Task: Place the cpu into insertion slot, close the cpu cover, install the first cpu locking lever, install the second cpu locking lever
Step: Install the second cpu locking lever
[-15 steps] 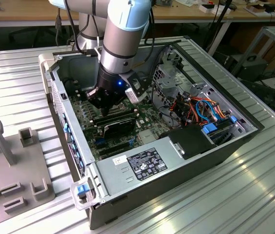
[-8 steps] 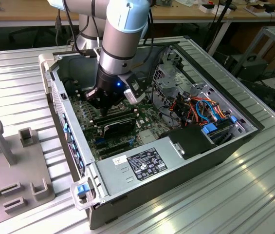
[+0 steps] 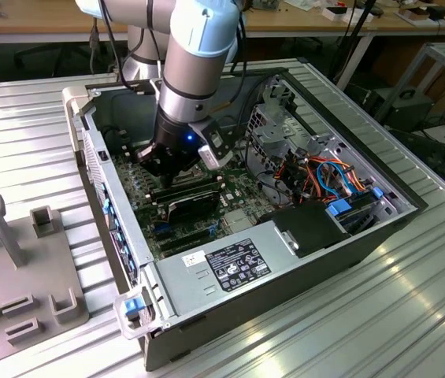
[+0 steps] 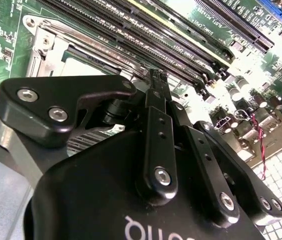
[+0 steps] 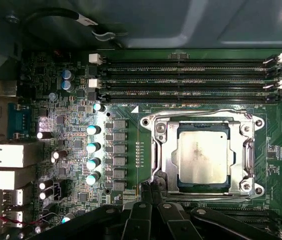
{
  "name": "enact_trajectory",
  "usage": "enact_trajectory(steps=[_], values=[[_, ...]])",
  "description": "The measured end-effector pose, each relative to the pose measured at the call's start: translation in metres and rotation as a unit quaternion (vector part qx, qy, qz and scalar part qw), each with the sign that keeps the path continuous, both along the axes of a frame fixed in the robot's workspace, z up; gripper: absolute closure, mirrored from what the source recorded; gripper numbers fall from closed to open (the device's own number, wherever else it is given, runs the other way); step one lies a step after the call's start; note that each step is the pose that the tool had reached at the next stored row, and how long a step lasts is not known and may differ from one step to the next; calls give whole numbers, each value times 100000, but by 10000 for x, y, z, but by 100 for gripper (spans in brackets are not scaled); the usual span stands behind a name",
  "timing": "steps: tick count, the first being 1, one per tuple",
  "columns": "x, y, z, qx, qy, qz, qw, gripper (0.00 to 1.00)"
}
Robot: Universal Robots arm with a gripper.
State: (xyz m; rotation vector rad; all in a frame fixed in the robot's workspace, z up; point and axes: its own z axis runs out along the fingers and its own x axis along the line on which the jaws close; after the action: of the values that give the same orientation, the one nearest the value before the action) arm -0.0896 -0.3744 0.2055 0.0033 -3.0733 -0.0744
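First wrist view looks straight down on the motherboard (image 5: 56,125), and the work appears well advanced. The cpu (image 5: 203,156) lies flat in the insertion slot (image 5: 166,165), its dull silver top framed by the square window of the cpu cover (image 5: 163,145), which is folded down over the chip's edges rather than standing up on its hinge. So seating the chip and closing the cover both look done.

The levers are harder to judge. A thin wire lever (image 5: 200,112) runs along the side of the socket nearest the memory slots (image 5: 185,80), and it seems to lie down against the frame; a second rod runs along the opposite side, close to the tool, but whether either one is hooked under its catch cannot be read from these pictures. At least part of the locking likely remains.

The tool (image 5: 149,189) has its two slim fingertips pressed together with nothing between them, its tip right at the corner of the socket frame. In the second wrist view the tool (image 4: 156,80) shows the same closed, empty tips. In the exterior view the arm reaches down into the open computer case (image 3: 206,331), which lies on the ribbed metal tabletop (image 3: 380,315).
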Motion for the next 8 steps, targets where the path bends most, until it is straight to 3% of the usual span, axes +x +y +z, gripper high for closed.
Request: enact_trajectory(steps=[8], values=[[-1, 14, -40, 380, 9, -12, 99999, 89]])
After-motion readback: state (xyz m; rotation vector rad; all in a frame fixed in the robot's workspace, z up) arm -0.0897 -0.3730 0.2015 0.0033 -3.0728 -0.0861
